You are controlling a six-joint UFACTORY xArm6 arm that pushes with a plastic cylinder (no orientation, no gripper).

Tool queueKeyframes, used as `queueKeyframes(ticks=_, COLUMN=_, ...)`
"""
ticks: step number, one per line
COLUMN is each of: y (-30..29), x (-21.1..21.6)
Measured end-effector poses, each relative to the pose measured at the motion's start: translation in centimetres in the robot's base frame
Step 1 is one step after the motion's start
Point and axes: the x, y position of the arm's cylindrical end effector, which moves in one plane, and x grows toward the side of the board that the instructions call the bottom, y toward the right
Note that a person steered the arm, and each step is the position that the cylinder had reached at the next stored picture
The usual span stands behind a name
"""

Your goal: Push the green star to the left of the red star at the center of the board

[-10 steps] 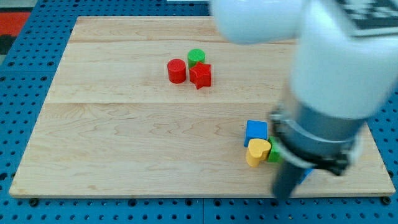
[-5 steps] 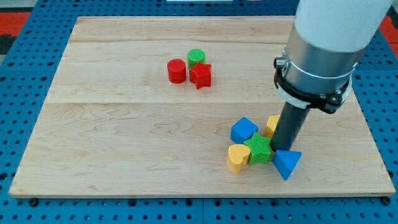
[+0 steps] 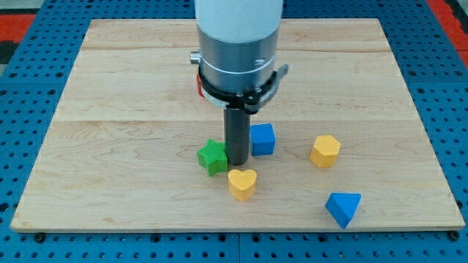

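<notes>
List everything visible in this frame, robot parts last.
green star: 1, green, centre-bottom of the board, touching the rod on the view's left of it
blue cube: 1, blue, just to the view's right of the rod
yellow heart: 1, yellow, below the rod
yellow block: 1, yellow, shape unclear, view's right
blue triangle: 1, blue, bottom right
red block: 1, red, mostly hidden behind the arm
board: 1, light wood, on blue pegboard
my tip: 1, dark rod end, between green star and blue cube
</notes>
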Motion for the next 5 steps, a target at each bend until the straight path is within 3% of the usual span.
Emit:
queueKeyframes(ticks=1, y=-0.7, x=1.6)
queueKeyframes(ticks=3, y=-10.5, x=1.2)
queueKeyframes(ticks=4, y=-13.5, x=5.2)
queueKeyframes(ticks=5, y=-16.1, x=1.6)
